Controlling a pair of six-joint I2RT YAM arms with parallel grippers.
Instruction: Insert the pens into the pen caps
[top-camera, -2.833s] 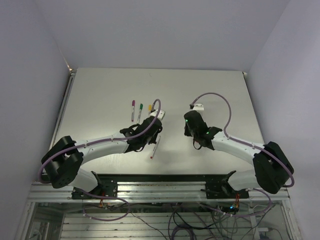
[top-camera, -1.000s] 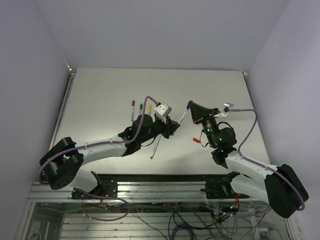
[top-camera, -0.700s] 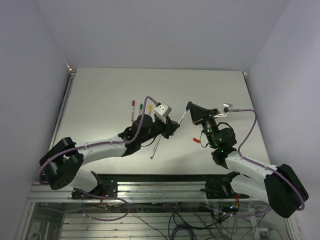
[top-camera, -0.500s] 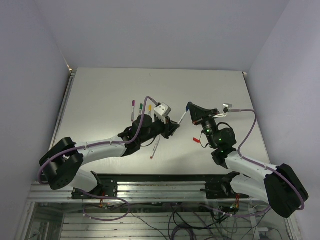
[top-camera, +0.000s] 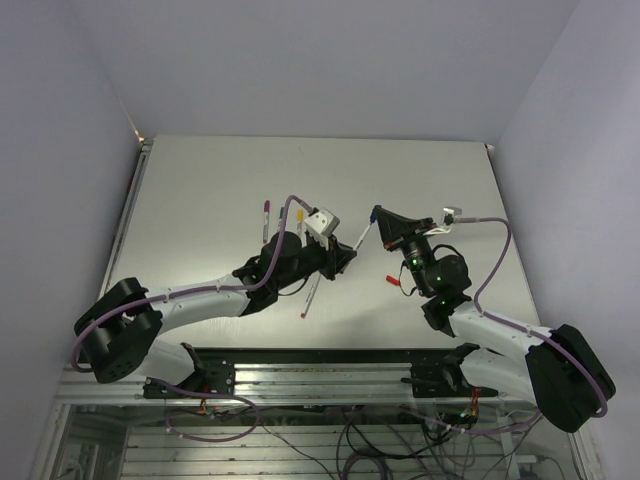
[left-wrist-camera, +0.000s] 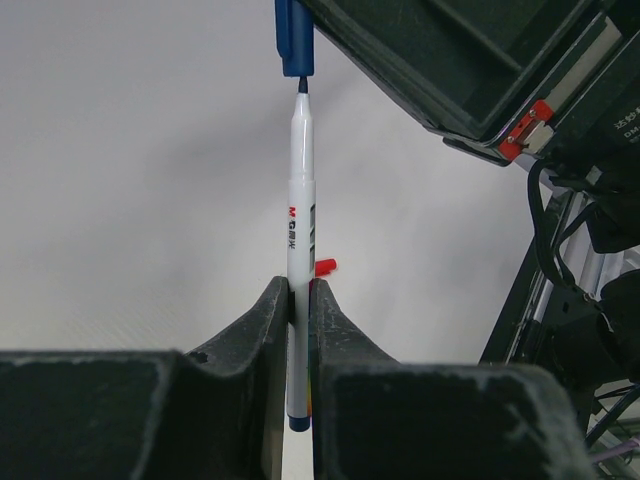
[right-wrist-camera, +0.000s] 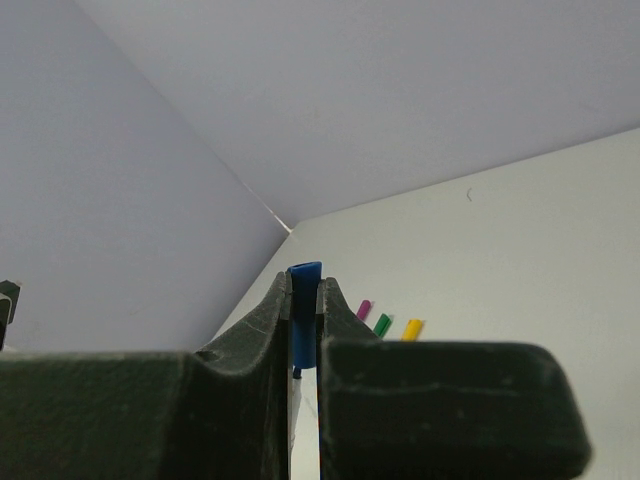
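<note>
blue pen (left-wrist-camera: 299, 190) gripped by left gripper (left-wrist-camera: 300, 292) | right gripper (right-wrist-camera: 303, 290) grips blue cap (right-wrist-camera: 304, 271) | left wrist: tip at cap

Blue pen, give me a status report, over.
Left gripper shut on blue pen. Right gripper shut on blue cap. Pen tip at cap mouth, not yet in. Nothing between them.

A red brand mark is running lengthwise along the white barrel of the pen (left-wrist-camera: 298, 200) in the left wrist view, reading "M&G" as far as the letters can be made out. Just below it, a line of small dark print is showing, too fine to read. At the right edge of the same view, white lettering is showing on the black motor housing (left-wrist-camera: 620, 128), cut off by the frame and too small to read.
</note>
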